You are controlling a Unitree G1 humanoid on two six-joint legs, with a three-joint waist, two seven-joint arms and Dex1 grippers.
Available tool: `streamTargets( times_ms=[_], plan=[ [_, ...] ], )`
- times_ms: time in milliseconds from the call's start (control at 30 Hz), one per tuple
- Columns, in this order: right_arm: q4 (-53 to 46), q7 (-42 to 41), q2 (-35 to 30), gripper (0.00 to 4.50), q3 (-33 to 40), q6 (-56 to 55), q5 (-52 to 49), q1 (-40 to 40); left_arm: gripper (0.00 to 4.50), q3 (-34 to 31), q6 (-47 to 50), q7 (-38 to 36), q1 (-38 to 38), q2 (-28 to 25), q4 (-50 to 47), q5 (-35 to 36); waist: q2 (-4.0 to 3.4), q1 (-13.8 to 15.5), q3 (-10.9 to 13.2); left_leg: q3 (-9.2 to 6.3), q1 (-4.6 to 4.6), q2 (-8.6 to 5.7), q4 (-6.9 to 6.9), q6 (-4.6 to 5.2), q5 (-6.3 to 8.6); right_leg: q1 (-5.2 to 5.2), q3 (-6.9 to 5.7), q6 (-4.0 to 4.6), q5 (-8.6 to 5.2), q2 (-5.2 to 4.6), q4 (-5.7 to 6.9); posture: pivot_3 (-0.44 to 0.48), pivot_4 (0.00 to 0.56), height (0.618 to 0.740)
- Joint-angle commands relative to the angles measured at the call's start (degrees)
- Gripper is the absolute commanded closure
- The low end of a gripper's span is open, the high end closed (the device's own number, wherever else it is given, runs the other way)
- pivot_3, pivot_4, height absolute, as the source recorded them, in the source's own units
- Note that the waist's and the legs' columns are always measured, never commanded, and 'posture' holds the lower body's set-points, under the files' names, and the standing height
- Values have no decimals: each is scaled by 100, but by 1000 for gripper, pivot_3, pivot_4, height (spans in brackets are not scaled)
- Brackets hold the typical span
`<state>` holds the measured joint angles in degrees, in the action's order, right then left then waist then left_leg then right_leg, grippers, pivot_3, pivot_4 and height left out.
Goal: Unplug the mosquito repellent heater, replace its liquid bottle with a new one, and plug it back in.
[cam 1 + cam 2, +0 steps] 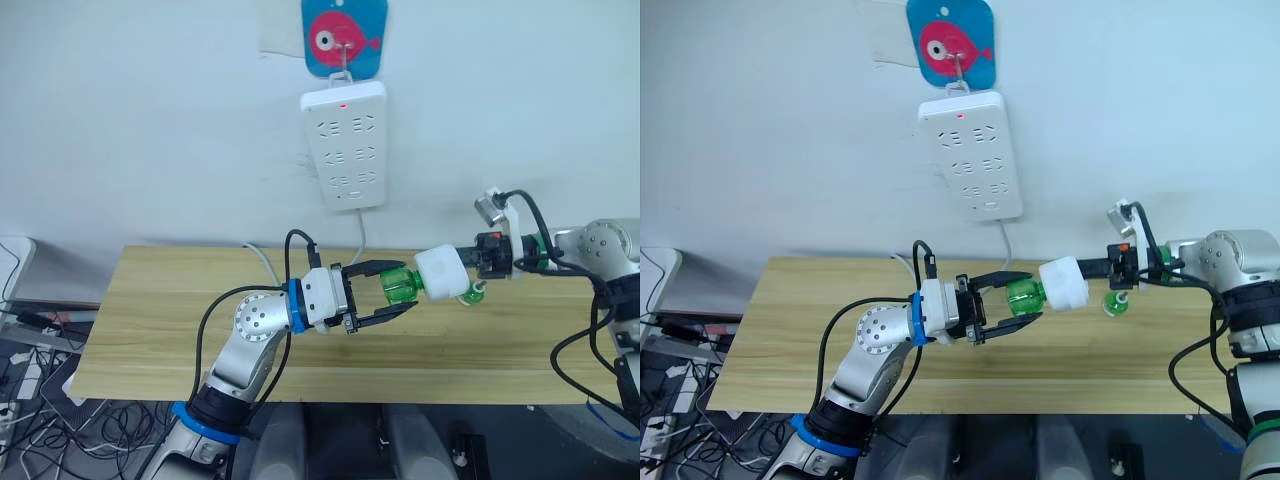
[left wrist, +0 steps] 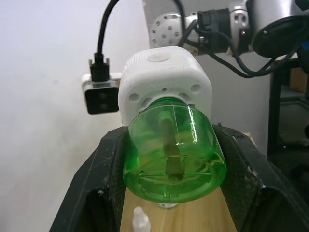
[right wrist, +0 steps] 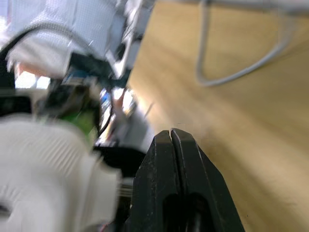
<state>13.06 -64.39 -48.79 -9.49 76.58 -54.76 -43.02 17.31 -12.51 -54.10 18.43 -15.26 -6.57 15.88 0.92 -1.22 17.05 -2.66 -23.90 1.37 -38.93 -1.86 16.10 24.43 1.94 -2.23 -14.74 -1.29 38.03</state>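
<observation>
We hold the mosquito repellent heater (image 1: 442, 273) in mid-air above the bench (image 1: 150, 330), unplugged, well below the power strip (image 1: 344, 145) at its 11 o'clock on the wall. Our right hand (image 1: 478, 258) is beside the white body, at its 3 o'clock side; its fingers look pressed together in the wrist view. Our left hand (image 1: 385, 296) is around the green liquid bottle (image 1: 400, 284), fingers on both sides, contact unclear. Another green bottle (image 1: 474, 293) lies on the bench at the heater's 4 o'clock. We judge this the bottle-swapping step.
</observation>
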Motion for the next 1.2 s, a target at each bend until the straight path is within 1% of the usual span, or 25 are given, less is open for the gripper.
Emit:
streamTargets(
  times_ms=[33, 167, 200, 400, 500, 600, 733, 800, 867, 933, 1033, 1133, 1200],
  plan=[
    [-842, -3, -184, 4474, 584, 697, -567, 324, 2243, -84, -1, 109, -71, 14, -277, 81, 0, 2, 0, 1, 1, 0, -1, 0, 0, -1, -4, 0, 0, 0, 0, -35, 281, 740],
    [-1270, 371, -96, 4474, 1207, 1488, -1221, 470, 2243, -97, 12, 168, -72, 27, -183, 51, 0, -31, 0, 1, 7, -1, -4, 0, 0, -3, -7, -1, 1, 0, 11, -44, 281, 740],
    [-1328, 496, -95, 4474, 1281, 1563, -1435, 467, 2243, -95, -3, 159, -59, 30, -151, 46, 0, -37, 0, 1, 9, 0, -5, 0, 0, -3, -8, -1, 1, 2, 13, -62, 285, 740],
    [-1389, 1278, -405, 4474, 1187, 1592, -3143, 207, 2243, -86, -33, 87, 55, 62, 46, 28, 0, -67, 1, 8, 12, 6, -6, 1, 0, -5, -6, 0, 1, 13, 16, -91, 302, 740],
    [-1249, 1821, -250, 4474, 1244, 1591, -3516, -84, 2243, -84, -46, 14, 69, 57, 83, 38, 1, -84, 1, 16, 11, 6, -6, 1, 0, -5, -4, 0, 1, 13, 14, -103, 304, 740],
    [-956, 2331, -42, 4474, 1277, 1512, -3668, -475, 2243, -66, -68, -96, 62, 31, 123, 58, 1, -105, 2, 18, 11, 6, -5, 1, 0, -5, -5, 0, 1, 13, 14, -111, 312, 740],
    [-554, 2908, 292, 4474, 1359, 1320, -3456, -992, 2243, -59, -62, -176, 28, 30, 93, 75, 1, -141, 2, 23, 10, 6, -5, 1, 0, -4, -3, 0, 1, 12, 14, -121, 313, 740],
    [-336, 3089, 430, 4474, 1395, 1143, -3080, -1141, 2243, -62, -62, -195, 23, 48, 81, 79, 1, -149, 2, 23, 7, 6, -4, 1, 0, -4, -4, 0, 1, 11, 10, -122, 314, 740],
    [-146, 3042, 441, 4474, 1363, 969, -2597, -1156, 2243, -48, -53, -215, 15, 67, 45, 96, 1, -140, 2, 22, 5, 6, -4, 1, 0, -4, -4, 0, 1, 10, 7, -117, 312, 740],
    [-15, 2933, 443, 4474, 1280, 781, -2129, -1057, 2243, -33, -26, -210, 5, 92, -7, 118, 1, -135, 2, 21, 1, 6, -4, 1, 0, -4, -3, 0, 1, 8, 4, -118, 317, 740],
    [-13, 2543, 384, 4474, 961, 427, -1352, -629, 2243, 1, -1, -182, -18, 130, -91, 124, 1, -136, 2, 20, 2, 6, -2, 3, 1, -4, -2, 0, 1, 7, 1, -114, 317, 740],
    [-212, 2245, 399, 4474, 858, 420, -1067, -167, 2243, -9, 16, -136, -15, 153, -115, 123, 1, -137, 2, 17, 2, 7, -1, 3, 1, -3, 2, 0, 1, 7, 3, -103, 316, 740],
    [-462, 2074, 390, 4474, 856, 537, -1045, 73, 2243, -39, 12, -133, 6, 140, -88, 112, 0, -147, 3, 12, 4, 8, -1, 3, 1, -1, 5, 0, 1, 8, 7, -99, 319, 740]
  ],
)
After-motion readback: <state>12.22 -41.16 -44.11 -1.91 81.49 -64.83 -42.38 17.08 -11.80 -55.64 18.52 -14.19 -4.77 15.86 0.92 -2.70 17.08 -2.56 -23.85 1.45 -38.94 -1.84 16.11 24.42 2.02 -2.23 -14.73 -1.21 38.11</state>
